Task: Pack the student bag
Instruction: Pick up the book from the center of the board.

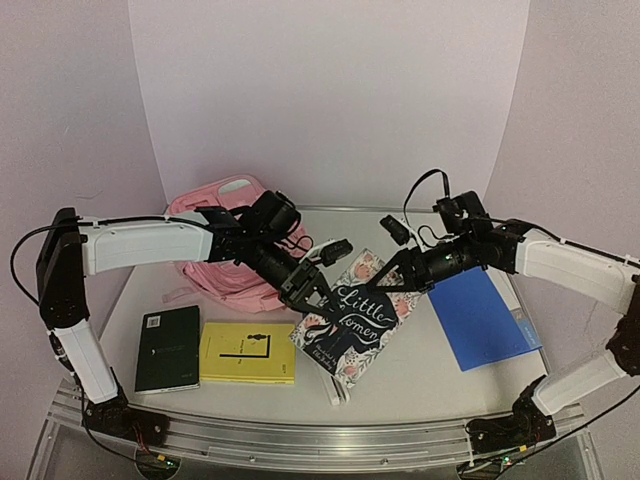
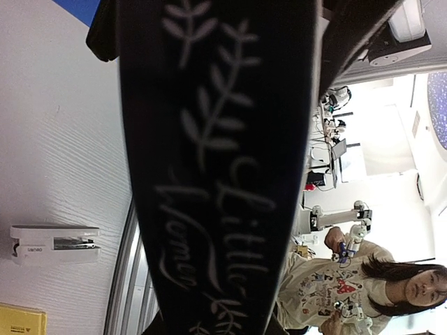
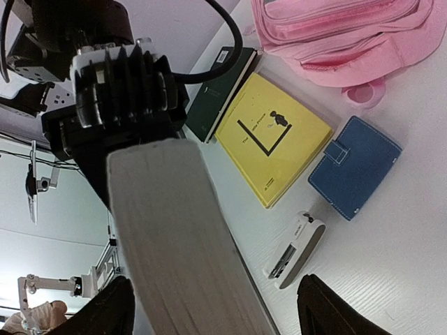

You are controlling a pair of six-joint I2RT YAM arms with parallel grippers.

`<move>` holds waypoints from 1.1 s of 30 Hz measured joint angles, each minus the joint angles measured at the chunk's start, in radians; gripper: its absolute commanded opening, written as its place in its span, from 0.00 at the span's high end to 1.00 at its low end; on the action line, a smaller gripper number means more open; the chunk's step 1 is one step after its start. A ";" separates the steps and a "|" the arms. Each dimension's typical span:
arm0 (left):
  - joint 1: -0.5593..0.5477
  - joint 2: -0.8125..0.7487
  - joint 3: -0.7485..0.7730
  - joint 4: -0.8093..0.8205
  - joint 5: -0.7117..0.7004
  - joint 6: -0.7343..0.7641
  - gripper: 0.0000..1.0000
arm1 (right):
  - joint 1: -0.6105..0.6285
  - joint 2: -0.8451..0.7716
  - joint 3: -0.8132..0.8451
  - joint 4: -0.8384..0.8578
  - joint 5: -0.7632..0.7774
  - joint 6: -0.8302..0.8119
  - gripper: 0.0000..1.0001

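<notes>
The student bag (image 1: 222,262) is a pink backpack lying at the back left of the table, also seen in the right wrist view (image 3: 349,35). My left gripper (image 1: 305,292) is shut on one end of a dark "Little Women" book (image 1: 352,322) and holds it above the table. The book's spine (image 2: 216,160) fills the left wrist view. My right gripper (image 1: 397,272) is at the book's far end. Its jaws stand open on either side of the page edge (image 3: 181,237), with a clear gap on one side.
A yellow book (image 1: 247,352) and a dark green book (image 1: 168,348) lie at the front left. A blue folder (image 1: 480,320) lies on the right. Under the raised book sit a blue wallet (image 3: 355,166) and a white stapler (image 3: 297,250).
</notes>
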 measured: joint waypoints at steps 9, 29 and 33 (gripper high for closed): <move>0.005 0.000 0.029 -0.065 -0.058 0.045 0.41 | 0.020 -0.027 0.015 0.001 0.030 0.045 1.00; 0.077 0.128 0.134 -0.312 -1.122 0.146 0.54 | -0.006 -0.317 -0.111 0.010 0.901 0.332 1.00; 0.076 0.182 0.142 -0.319 -1.229 0.168 0.57 | -0.005 -0.343 -0.141 0.011 0.908 0.360 1.00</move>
